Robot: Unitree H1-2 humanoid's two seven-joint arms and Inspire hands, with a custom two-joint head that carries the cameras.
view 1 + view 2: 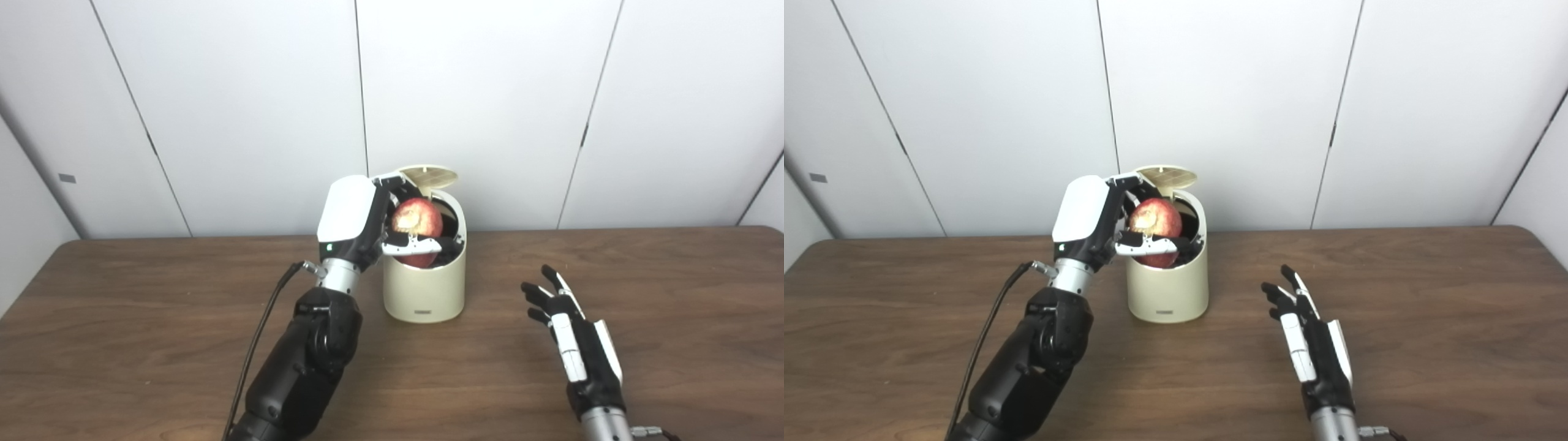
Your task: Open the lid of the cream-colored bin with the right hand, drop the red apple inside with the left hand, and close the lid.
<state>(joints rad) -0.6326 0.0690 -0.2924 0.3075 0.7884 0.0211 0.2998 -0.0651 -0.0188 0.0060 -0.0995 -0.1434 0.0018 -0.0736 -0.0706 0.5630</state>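
A cream-colored bin point(424, 288) is seen standing upright on a dark wooden table point(674, 343), toward the far side and a little left of the middle. Its lid point(427, 174) is tipped up and back at the far rim, so that the ribbed underside is shown and the mouth is left uncovered. A small dark label is carried low on the near wall of the bin.

The red apple point(418, 224) is held at the mouth of the bin, partly above the rim and partly below it, with a pale patch turned toward the cameras. It is gripped by the left hand point(367, 223), whose white back is turned to the left and whose fingers point(411, 245) are wrapped across the near side of the fruit, with others curled over its top. Whether the apple touches the inside wall cannot be told. The left forearm is raised from the near left, and a black cable is trailed from the wrist down to the near edge.

The right hand point(572, 334) is placed well to the right of the bin and nearer the cameras, low over the table, with nothing held. Its fingers are spread apart and pointed toward the far left. Whether it rests on the wood cannot be told.

Pale wall panels point(245, 110) are seen behind the table
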